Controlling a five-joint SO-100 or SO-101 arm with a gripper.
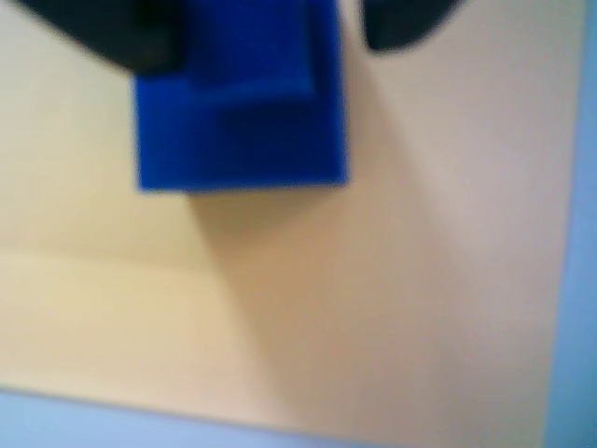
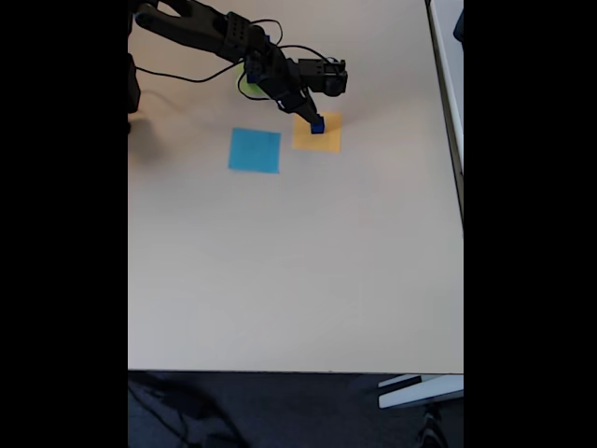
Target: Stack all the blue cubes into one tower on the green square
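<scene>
My gripper (image 2: 316,119) is closing on a blue cube (image 2: 317,124) over the orange square (image 2: 317,133) near the top middle, and a weak squeeze could drop it there.

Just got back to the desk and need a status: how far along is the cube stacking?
Early, it seems. In the fixed view the claw is at a blue cube over the orange-yellow square; the wrist view shows stepped blue cubes between its fingers. The green square, mostly hidden by the arm, shows no tower. Carrying cubes there remains.

Dark-blue cube (image 2: 317,124), orange-yellow sq (image 2: 326,140), light-blue sq (image 2: 255,150), lime-green sq (image 2: 246,86), black arm (image 2: 224,37), beige table (image 2: 298,271)
</scene>
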